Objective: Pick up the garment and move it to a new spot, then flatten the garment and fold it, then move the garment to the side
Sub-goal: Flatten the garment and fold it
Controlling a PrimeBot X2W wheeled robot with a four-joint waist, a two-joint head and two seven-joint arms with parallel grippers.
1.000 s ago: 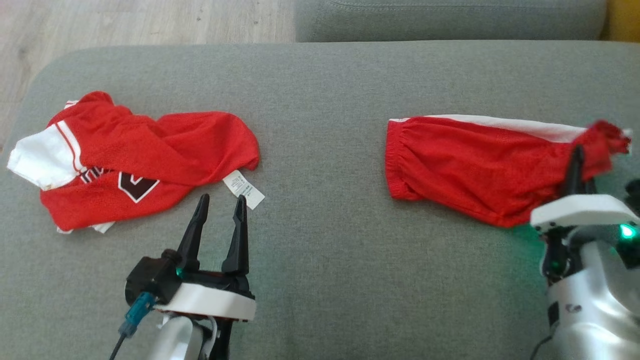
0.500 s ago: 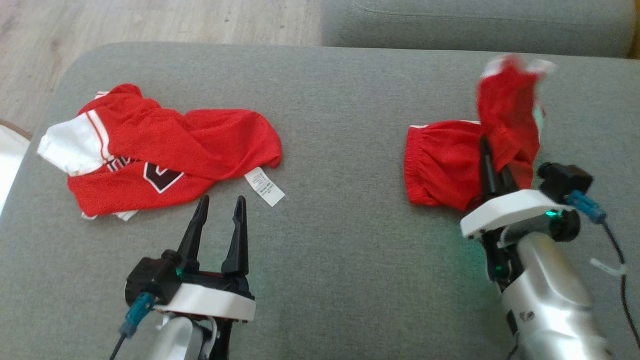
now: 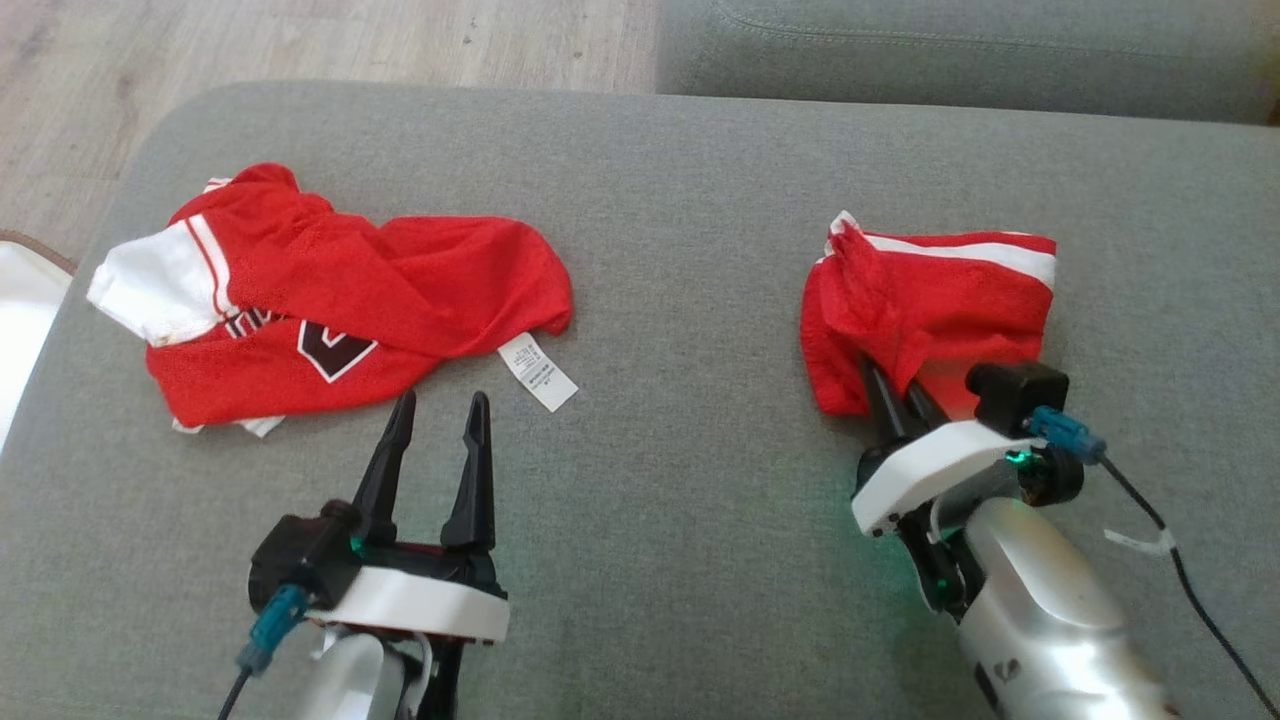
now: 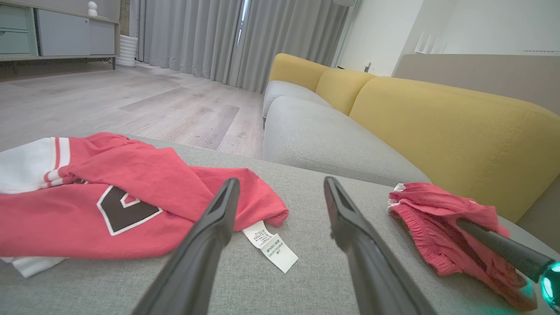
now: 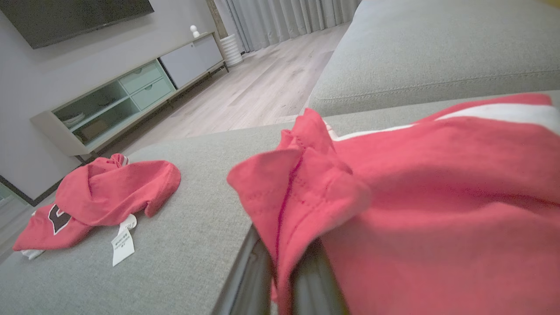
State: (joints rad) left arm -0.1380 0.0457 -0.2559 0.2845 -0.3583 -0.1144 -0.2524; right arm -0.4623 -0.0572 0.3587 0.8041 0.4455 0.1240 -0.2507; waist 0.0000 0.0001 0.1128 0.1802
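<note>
Right gripper [image 3: 893,395]: fingers clenched on a bunch of the red shorts [image 3: 940,300]. In the right wrist view the cloth drapes over and between both fingers, so the hem is pinched, not just touched.

Change over the last second: the shorts lay stretched out long, far right of the care label [image 3: 540,372]. The right gripper then raised their far end and swung it back toward the label side. That end now lies over the waistband end, so the shorts are doubled in half. The white stripe runs along the edge away from the robot. The top layer is rumpled near the fingers, and its edges do not line up exactly.

The shorts rest on the grey cushion [image 3: 680,560], well to the right of the label.

Left gripper [image 3: 442,398]: fingers spread, holding nothing, tips just short of the label on the robot's side and apart from it. It has moved only slightly.

The jersey [image 3: 330,290], crumpled, runs left from the label. Its apparent shift is head-camera motion only.

Judgement: the first fold is laid but not released. Next step is probably to let go and smooth the top layer. The risk is that cloth drags back with the fingers on opening.
</note>
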